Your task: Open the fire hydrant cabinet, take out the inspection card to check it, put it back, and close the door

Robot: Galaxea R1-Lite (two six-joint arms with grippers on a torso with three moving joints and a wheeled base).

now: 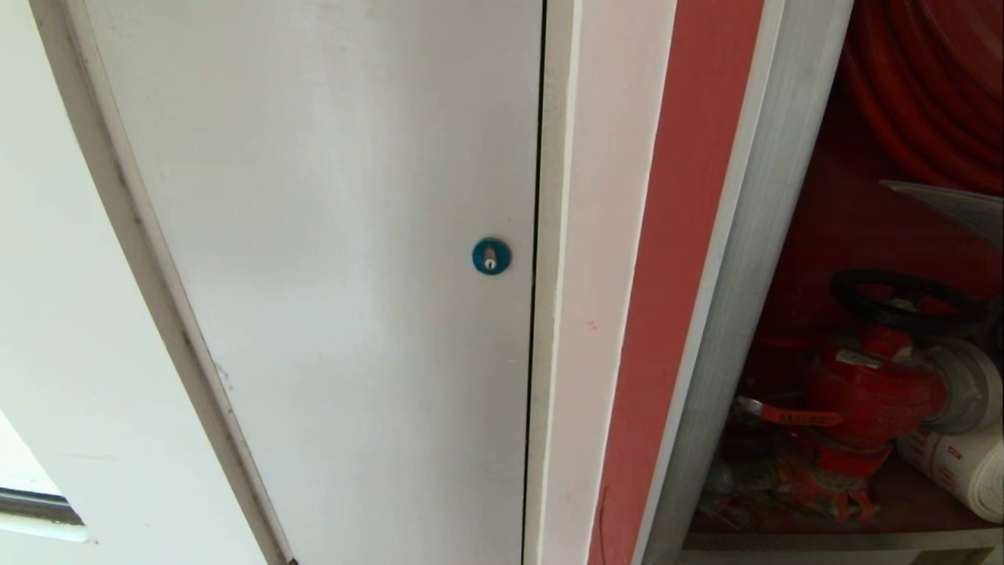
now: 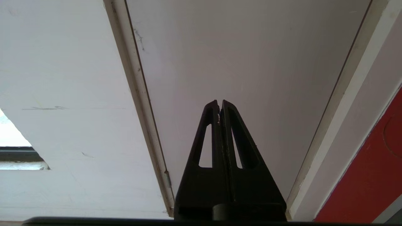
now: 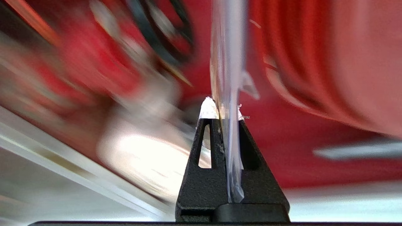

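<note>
The fire hydrant cabinet (image 1: 753,259) stands open at the right of the head view. Inside it are a red hose reel (image 1: 933,86), a red hydrant valve (image 1: 871,392) with a black handwheel (image 1: 902,302), and a white rolled hose (image 1: 961,463). My right gripper (image 3: 223,110) is shut on the inspection card (image 3: 227,62), which shows edge-on as a thin pale sheet in front of the red interior. A pale corner of the card (image 1: 953,208) pokes in at the head view's right edge. The cabinet's door is out of view. My left gripper (image 2: 220,103) is shut and empty.
A plain white door (image 1: 337,275) with a round blue lock (image 1: 491,256) fills the middle of the head view, left of the cabinet's silver frame. The left gripper points at this white door (image 2: 251,62). A red strip (image 1: 682,275) runs beside the frame.
</note>
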